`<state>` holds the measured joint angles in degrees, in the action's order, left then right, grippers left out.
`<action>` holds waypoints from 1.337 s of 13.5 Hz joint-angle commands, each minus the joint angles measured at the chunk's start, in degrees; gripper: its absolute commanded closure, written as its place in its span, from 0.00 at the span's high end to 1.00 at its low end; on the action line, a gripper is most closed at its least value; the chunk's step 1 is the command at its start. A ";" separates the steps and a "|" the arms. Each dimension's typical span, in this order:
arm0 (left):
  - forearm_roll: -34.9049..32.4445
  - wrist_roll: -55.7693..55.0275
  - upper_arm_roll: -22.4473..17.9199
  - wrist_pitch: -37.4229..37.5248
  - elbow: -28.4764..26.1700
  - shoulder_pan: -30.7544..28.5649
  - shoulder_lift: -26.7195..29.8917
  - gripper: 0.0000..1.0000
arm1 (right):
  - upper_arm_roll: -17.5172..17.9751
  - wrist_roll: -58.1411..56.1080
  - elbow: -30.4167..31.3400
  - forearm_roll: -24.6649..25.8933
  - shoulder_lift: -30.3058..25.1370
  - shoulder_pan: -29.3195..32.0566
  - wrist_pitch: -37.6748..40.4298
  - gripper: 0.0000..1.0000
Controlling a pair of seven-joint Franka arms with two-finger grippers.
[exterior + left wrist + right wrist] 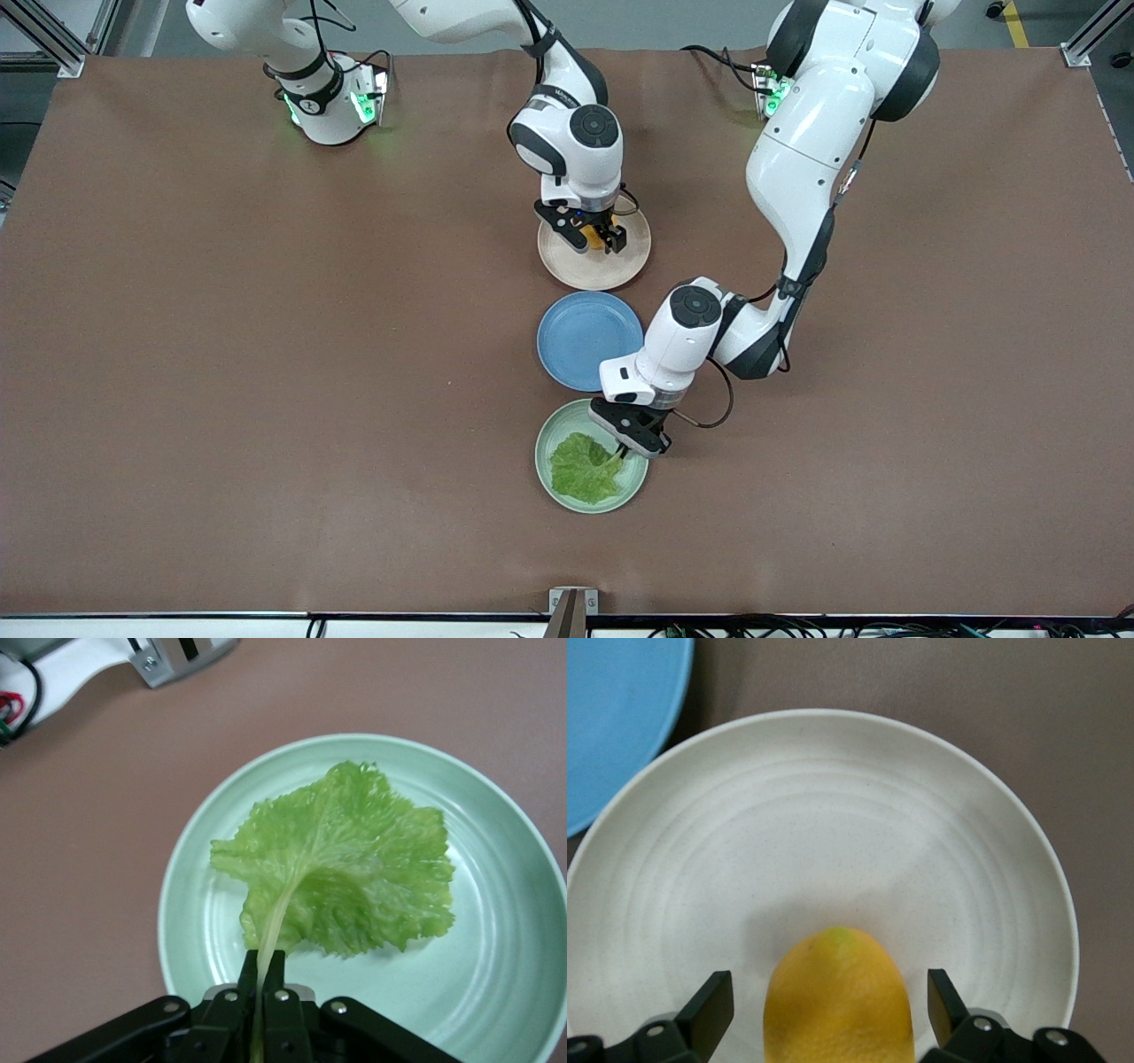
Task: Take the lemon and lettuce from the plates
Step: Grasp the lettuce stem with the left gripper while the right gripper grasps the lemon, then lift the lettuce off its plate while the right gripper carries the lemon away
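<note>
The lettuce (585, 468) lies on the pale mint green plate (545, 447), the plate nearest the front camera. My left gripper (623, 451) is down at that plate's edge, shut on the leaf's pale stem rib; in the left wrist view the lettuce (354, 859) spreads over the green plate (514, 992) with its rib pinched between the fingers (248, 979). The lemon (592, 235) sits on the beige-pink plate (585, 270). My right gripper (595, 237) is open around it; in the right wrist view the lemon (837, 1001) lies between the two fingers (713, 1005), apart from both, on the plate (833, 815).
A blue plate (589, 339) sits between the two task plates, and its edge shows in the right wrist view (611, 718). A bracket (571, 602) stands at the table's front edge. Brown table surface extends toward both ends.
</note>
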<state>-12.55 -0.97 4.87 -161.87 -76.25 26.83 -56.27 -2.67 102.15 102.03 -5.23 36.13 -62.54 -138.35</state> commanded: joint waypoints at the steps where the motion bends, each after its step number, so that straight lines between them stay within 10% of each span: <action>1: -0.81 -0.35 -0.12 0.41 -0.91 -0.99 2.82 0.01 | -0.67 1.65 -0.51 1.27 0.17 -1.09 0.18 0.84; 3: -0.72 -0.44 -0.12 6.61 -1.27 -1.52 6.68 0.01 | -0.58 1.47 -0.51 1.18 0.17 -1.27 0.27 0.64; 6: -0.54 -0.87 0.23 15.94 -1.35 -3.62 12.74 0.01 | -0.58 0.59 -0.60 1.10 -0.27 -0.65 1.15 0.03; 10: -0.54 -5.27 0.23 28.59 -2.75 -6.52 19.95 0.03 | -3.21 -17.37 -0.25 1.18 -6.05 5.30 9.74 0.00; 18: -1.60 -0.88 0.40 24.60 -31.73 -19.96 36.65 0.03 | -3.22 -66.32 7.13 1.10 -17.84 35.08 15.66 0.00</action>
<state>-12.74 -2.97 4.77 -133.11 -97.43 9.83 -25.97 -7.42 44.85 104.05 -4.68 21.78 -33.64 -121.57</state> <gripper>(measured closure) 0.960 0.388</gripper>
